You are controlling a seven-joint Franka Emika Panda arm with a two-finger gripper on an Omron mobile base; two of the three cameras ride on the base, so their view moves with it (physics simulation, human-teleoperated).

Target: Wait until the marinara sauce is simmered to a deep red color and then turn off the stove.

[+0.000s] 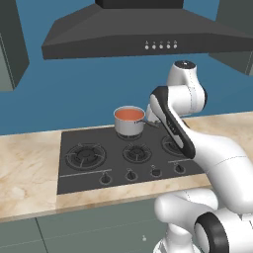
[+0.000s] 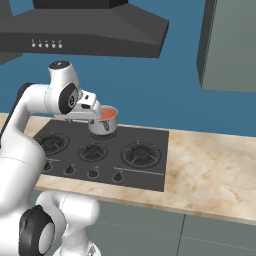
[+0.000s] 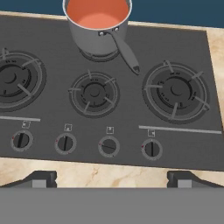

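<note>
The marinara sauce (image 3: 97,12) is a smooth, light orange-red patch inside a steel saucepan (image 3: 94,39) on the back middle burner of the stove (image 3: 131,109). The pan's handle (image 3: 127,54) points toward the front right. Four knobs line the stove's front edge; the third from the left (image 3: 108,146) looks turned sideways, the others upright. My gripper (image 3: 111,179) hangs above the stove's front edge, open, its fingertips (image 3: 43,178) wide apart and holding nothing. From the base I see the sauce (image 1: 129,114) (image 2: 106,114) and the stove (image 1: 113,165) (image 2: 150,145).
A dark grey range hood (image 1: 143,32) (image 2: 85,30) hangs above the stove. Marble counter (image 1: 29,168) (image 2: 210,170) runs along both sides. A wall cabinet (image 2: 230,45) hangs at the right and another (image 1: 10,44) at the left.
</note>
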